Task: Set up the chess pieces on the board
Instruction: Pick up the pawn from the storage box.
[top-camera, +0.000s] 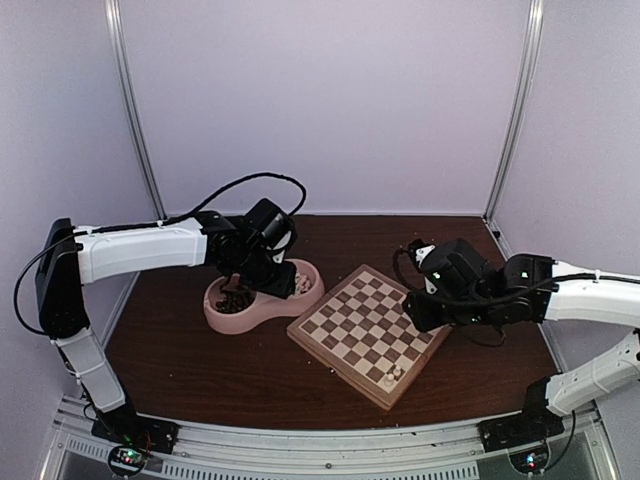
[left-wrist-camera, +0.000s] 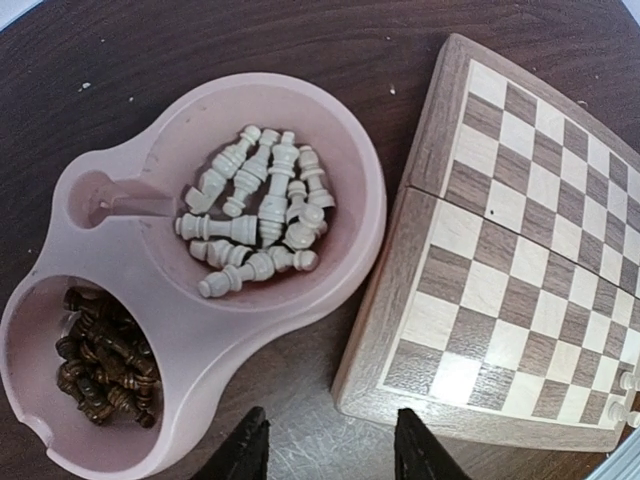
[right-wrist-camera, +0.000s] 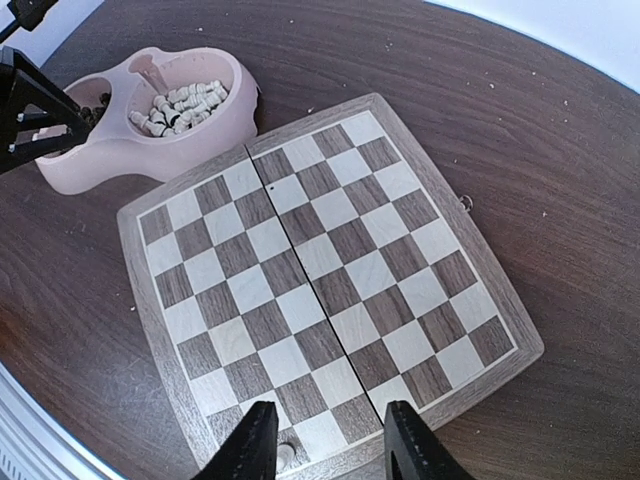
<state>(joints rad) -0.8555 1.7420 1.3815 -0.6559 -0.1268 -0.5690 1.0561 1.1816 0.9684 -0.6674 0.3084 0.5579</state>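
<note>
**Overhead and wrist views, chess set-up.** The board (top-camera: 365, 325) lies cornerwise on the table (top-camera: 190, 365), right of centre. The pink dish (left-wrist-camera: 195, 335) sits just beside its left edge, not touching it. The dish's right bowl, the one nearer the board, holds a loose heap of white pieces (left-wrist-camera: 262, 222), all lying on their sides. Its left bowl holds the dark pieces (left-wrist-camera: 100, 355). A pair (top-camera: 393, 377) of white pieces sits on squares by the board's near corner; every other square is bare. The left gripper (left-wrist-camera: 330, 455) hangs over the dish with its fingers (left-wrist-camera: 245, 450) spread and nothing between them. The right gripper (right-wrist-camera: 327, 445) hangs over the board's right side, fingers likewise spread and pinching nothing. One white piece shows on the board just beside its finger.
</note>
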